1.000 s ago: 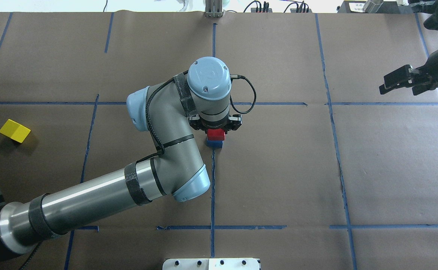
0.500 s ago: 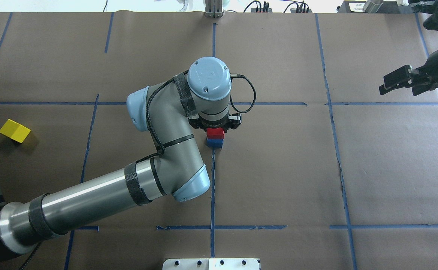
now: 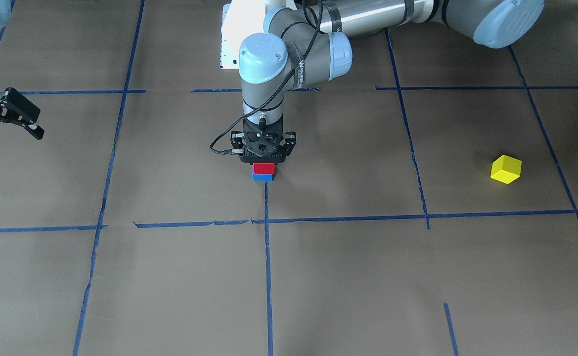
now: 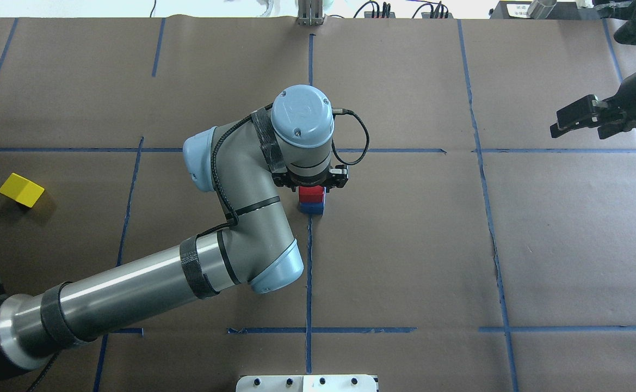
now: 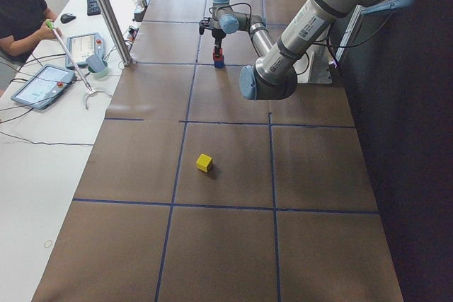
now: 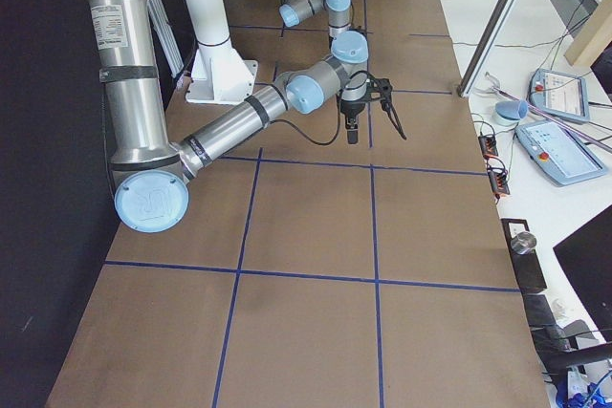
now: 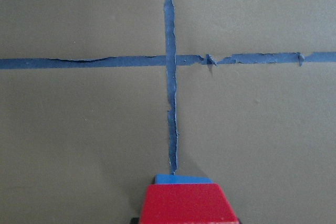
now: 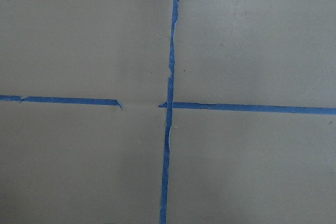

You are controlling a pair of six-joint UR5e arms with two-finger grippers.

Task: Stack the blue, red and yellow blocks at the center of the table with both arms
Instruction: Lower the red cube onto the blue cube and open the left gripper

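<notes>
A red block [image 4: 312, 193] sits on a blue block [image 4: 312, 207] at the table's center, on a blue tape line; the stack also shows in the front view [image 3: 263, 168] and the left wrist view [image 7: 186, 203]. My left gripper [image 4: 311, 186] points straight down over the stack and is opening to let go of the red block; its fingers are mostly hidden. A yellow block [image 4: 21, 189] lies alone at the far left, also in the front view [image 3: 506, 169]. My right gripper [image 4: 556, 124] is open and empty, held above the table's far right.
Brown paper with a grid of blue tape lines [image 4: 309, 261] covers the table. A white mount plate [image 4: 307, 383] sits at the near edge. Operator desks with tablets [image 5: 42, 83] stand beyond the far edge.
My left arm's wrist has shifted very slightly. The red and blue blocks and the yellow block have not moved. The right arm is still.
</notes>
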